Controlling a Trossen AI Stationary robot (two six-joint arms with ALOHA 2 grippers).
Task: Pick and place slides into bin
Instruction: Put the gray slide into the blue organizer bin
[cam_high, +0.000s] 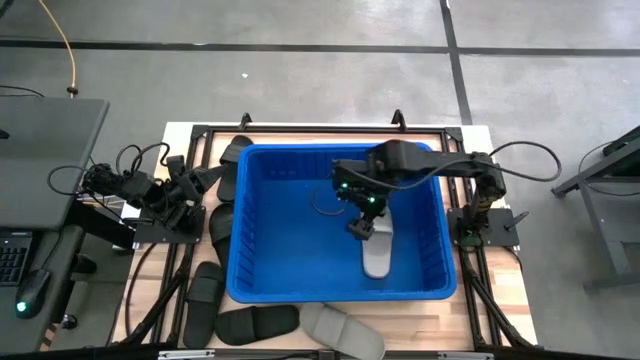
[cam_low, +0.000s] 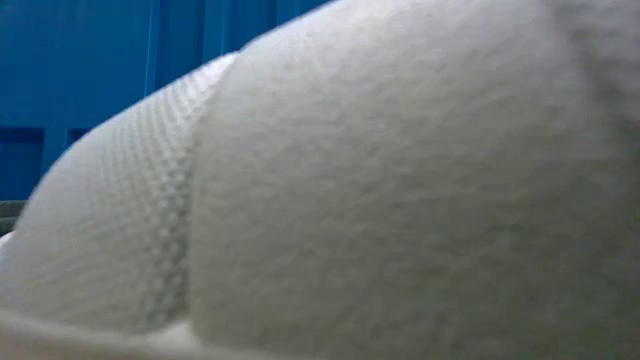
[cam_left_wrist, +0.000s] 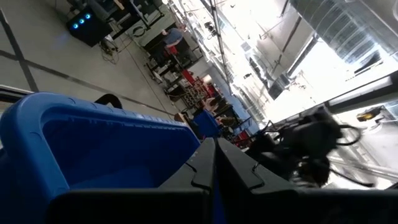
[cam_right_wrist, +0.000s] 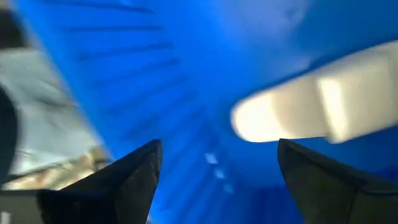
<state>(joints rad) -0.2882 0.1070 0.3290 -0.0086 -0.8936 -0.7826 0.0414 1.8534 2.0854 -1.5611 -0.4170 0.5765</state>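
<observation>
The blue bin (cam_high: 300, 270) stands at the table's middle. One light grey slide (cam_high: 377, 252) lies on the bin's floor near its right wall; it also shows in the right wrist view (cam_right_wrist: 311, 112). My right gripper (cam_high: 363, 218) hangs inside the bin just beyond the slide's far end, open and empty (cam_right_wrist: 217, 168). My left gripper (cam_high: 190, 190) waits at the table's left edge, shut (cam_left_wrist: 214, 168). Black slides (cam_high: 220, 225) lie on the table left of the bin.
More black slides lie at the bin's far left corner (cam_high: 235, 152) and near left corner (cam_high: 205, 292), (cam_high: 256, 322). A light grey slide (cam_high: 342, 330) lies before the bin's near wall and fills the low view (cam_low: 380, 200). The bin's ribbed walls (cam_right_wrist: 124, 81) surround my right gripper.
</observation>
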